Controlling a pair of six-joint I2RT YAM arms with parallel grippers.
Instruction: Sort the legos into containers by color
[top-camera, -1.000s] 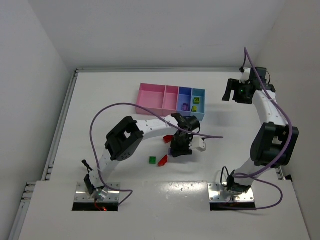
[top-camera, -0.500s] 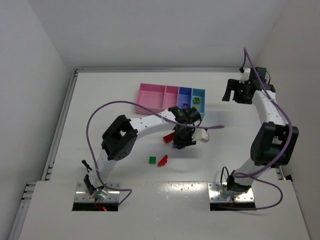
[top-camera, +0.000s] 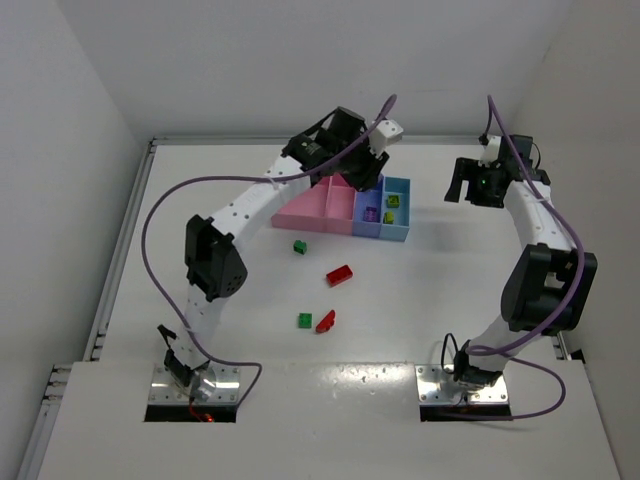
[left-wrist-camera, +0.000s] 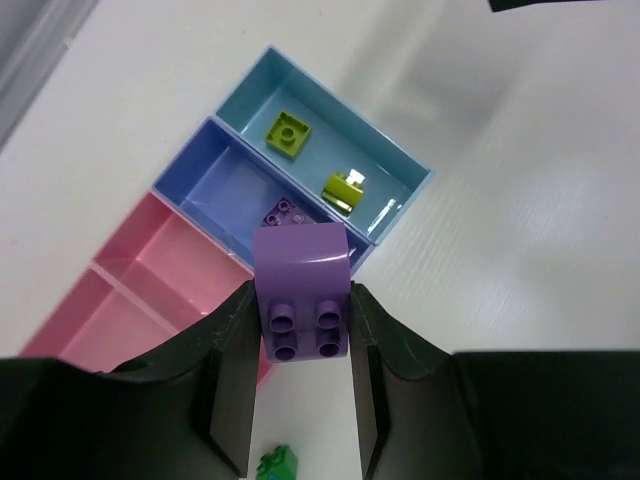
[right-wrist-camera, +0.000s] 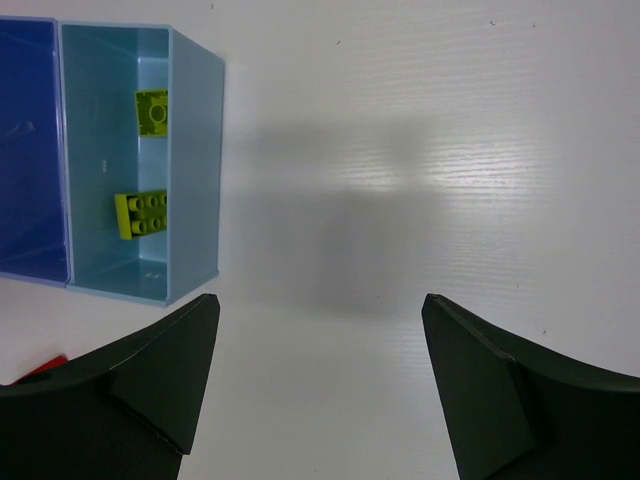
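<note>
Your left gripper (left-wrist-camera: 302, 335) is clamped on a purple lego (left-wrist-camera: 302, 262). It holds it above the containers (top-camera: 305, 208) near the far edge of the bench (top-camera: 450, 280), roughly over the blue-violet bin (left-wrist-camera: 222, 185), where a second purple lego (left-wrist-camera: 283, 213) lies. Your right gripper (right-wrist-camera: 318, 385) stands wide apart and empty over bare bench toward the far right corner. Two red legos (top-camera: 339, 274) and two green legos (top-camera: 299, 246) lie mid-bench.

We hold our left arm (top-camera: 250, 205) stretched far; the left gripper (left-wrist-camera: 303, 330) pinches a purple brick (left-wrist-camera: 303, 280). Our right arm (top-camera: 540, 230) stands folded at the right, the right gripper (right-wrist-camera: 318, 310) spread wide.
</note>
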